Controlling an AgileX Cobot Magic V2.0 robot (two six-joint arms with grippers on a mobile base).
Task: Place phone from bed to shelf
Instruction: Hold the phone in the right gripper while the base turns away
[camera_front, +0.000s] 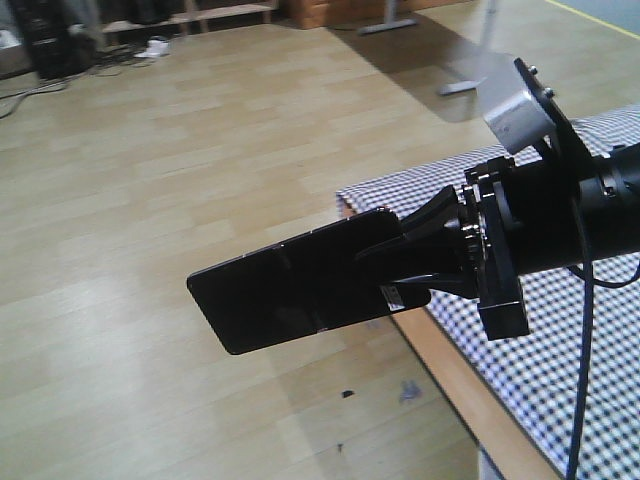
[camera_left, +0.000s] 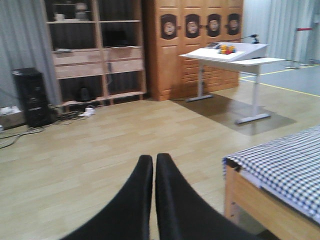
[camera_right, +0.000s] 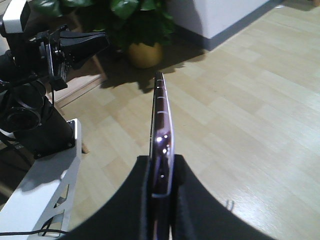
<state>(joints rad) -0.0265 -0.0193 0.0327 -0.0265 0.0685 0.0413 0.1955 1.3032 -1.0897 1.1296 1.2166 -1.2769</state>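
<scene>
Found the phone (camera_front: 300, 285) off the bed (camera_front: 470, 385), held in the air just past the bed's near corner, over bare floor (camera_front: 150, 180). Noted the right end effector (camera_front: 415, 258) pinching one short end, the other end jutting free, away from the bed. Confirmed in the right wrist view: phone (camera_right: 162, 125) seen edge-on, pinkish metallic edge toward the camera, clamped between the two black fingers (camera_right: 192, 205).

Found the left end effector (camera_left: 153, 162) pressed together, tips side by side with barely a slit between, pointing across the floor toward the shelf (camera_left: 95, 67) at the far wall.

Recorded a wide stretch of open wood floor between the bed's corner (camera_left: 235, 175) and the shelf. Noted cables and a black box (camera_left: 32, 97) on the floor at the shelf's left end. Noted a wardrobe (camera_left: 200, 45) just beside the shelf's right end, then a white table (camera_left: 230, 54) on grey legs, well apart from the bed. Marked a yellow line (camera_left: 280, 86) on the floor beyond the table. Logged a potted plant (camera_right: 145, 52) against a wall in the right wrist view, well apart from the phone's free end.

Spotted a small white sticker (camera_front: 393, 293) at the phone's gripped end; print too small to read. Saw four dark oval emblems on the wardrobe doors; detail too blurred to make out.
</scene>
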